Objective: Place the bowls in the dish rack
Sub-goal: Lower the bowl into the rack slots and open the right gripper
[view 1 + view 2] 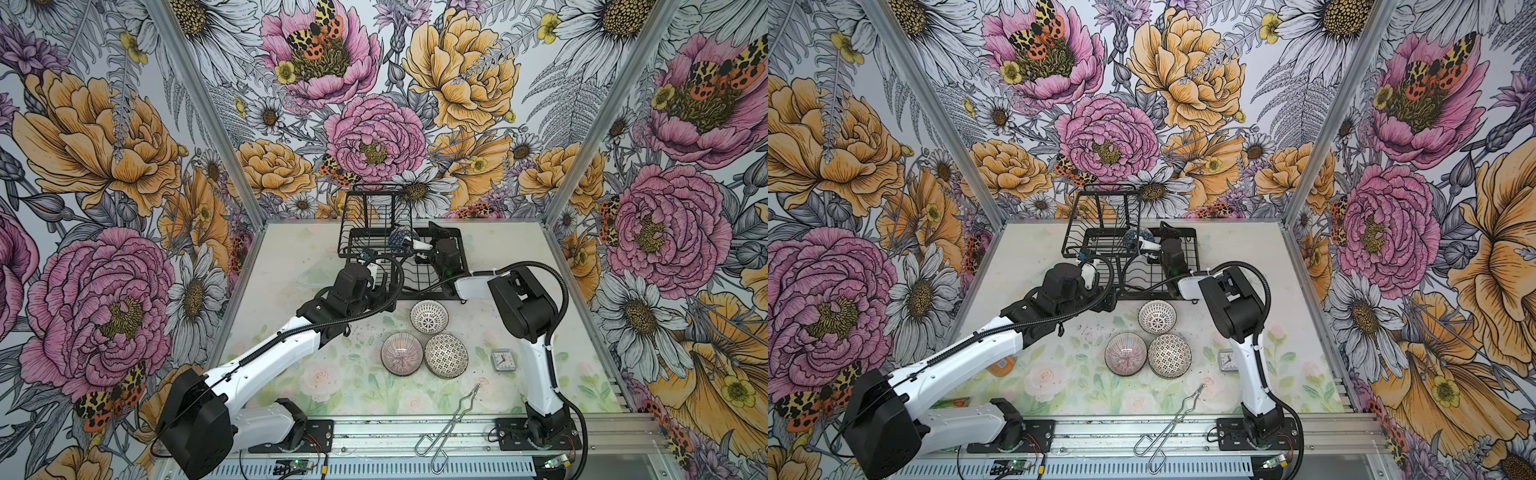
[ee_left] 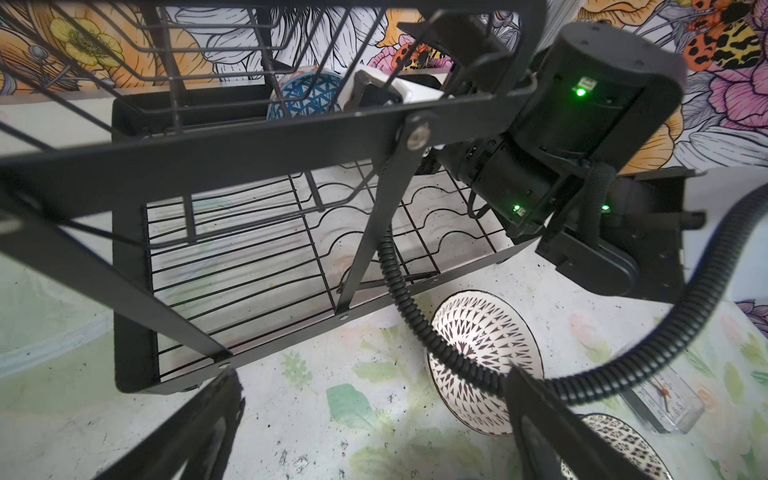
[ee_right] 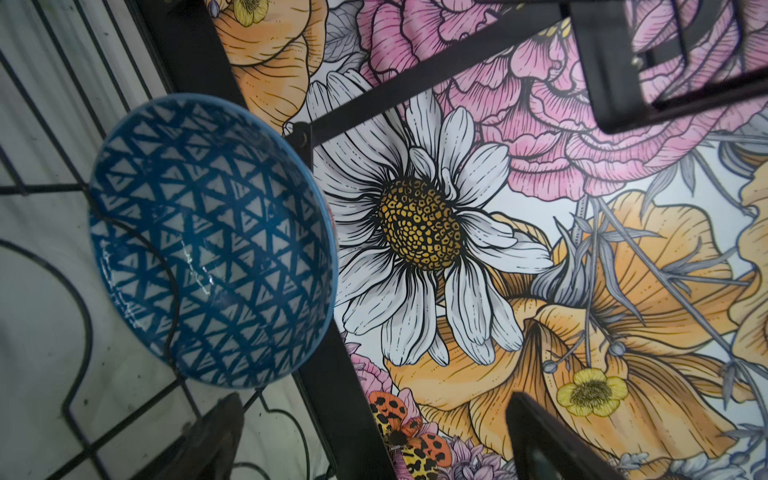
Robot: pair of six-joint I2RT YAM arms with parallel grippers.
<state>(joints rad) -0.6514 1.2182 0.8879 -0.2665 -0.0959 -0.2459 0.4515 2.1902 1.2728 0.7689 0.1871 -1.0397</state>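
The black wire dish rack (image 1: 361, 245) stands at the back middle of the table. A blue-triangle bowl (image 1: 398, 240) stands on edge in the wavy slots of its base, as the right wrist view shows (image 3: 212, 241). My right gripper (image 1: 420, 252) is inside the rack just beside that bowl, open and holding nothing (image 3: 374, 436). My left gripper (image 1: 373, 272) hovers open at the rack's front left edge, over bare table (image 2: 370, 424). In front of the rack, three bowls sit upright on the table: black-and-white dotted (image 1: 429, 317), pink-striped (image 1: 402, 354) and mosaic (image 1: 446, 355).
A small clear clock (image 1: 500, 360) lies right of the bowls. Metal tongs (image 1: 449, 424) rest at the table's front edge. A clear glass dish (image 1: 309, 277) sits left of the rack. An orange item (image 1: 1000, 365) and a green packet (image 1: 955, 402) lie under the left arm.
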